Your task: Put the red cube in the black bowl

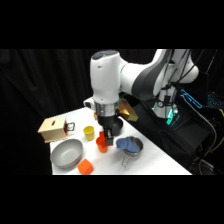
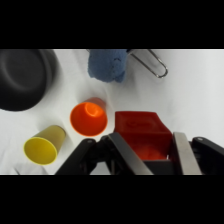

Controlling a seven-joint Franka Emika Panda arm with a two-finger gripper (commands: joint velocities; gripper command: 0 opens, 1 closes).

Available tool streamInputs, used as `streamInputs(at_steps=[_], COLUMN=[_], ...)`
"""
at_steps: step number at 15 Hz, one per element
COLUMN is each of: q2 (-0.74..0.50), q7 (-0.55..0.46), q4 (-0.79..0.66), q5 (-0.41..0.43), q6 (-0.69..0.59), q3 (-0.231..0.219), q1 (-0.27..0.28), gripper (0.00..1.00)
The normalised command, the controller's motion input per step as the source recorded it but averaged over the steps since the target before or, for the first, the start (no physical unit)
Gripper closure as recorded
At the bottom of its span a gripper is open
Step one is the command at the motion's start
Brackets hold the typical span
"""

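Black curtains hang behind a white table (image 1: 150, 155) crowded with small things. In the wrist view the gripper (image 2: 150, 150) has its two fingers on either side of the red cube (image 2: 140, 131), seemingly closed on it. The black bowl (image 2: 22, 80) sits at that view's upper left, well apart from the cube, with the orange cup (image 2: 88, 119) between and the yellow cup (image 2: 44, 145) below the bowl. I judge the risk to be clipping the orange cup just beside the cube on the way over, or a shallow grip letting the cube slip. Both cups and the black bowl look empty; so does the grey bowl (image 1: 67, 153). A blue plush toy lies in the metal pan (image 1: 135, 150), hanging over its rim.
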Motion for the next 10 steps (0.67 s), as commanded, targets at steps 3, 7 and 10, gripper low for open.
streamInputs(at_steps=[3,7,10], q2=[-0.35,-0.32,-0.31], q7=[-0.12,-0.13,-0.12], q4=[-0.31,-0.31,-0.30], q5=[-0.074,-0.057,-0.078], q6=[-0.01,0.04,0.06], q3=[0.019,-0.004,-0.010], q1=[-0.216,-0.196,-0.153], gripper=[0.75,0.75,0.75])
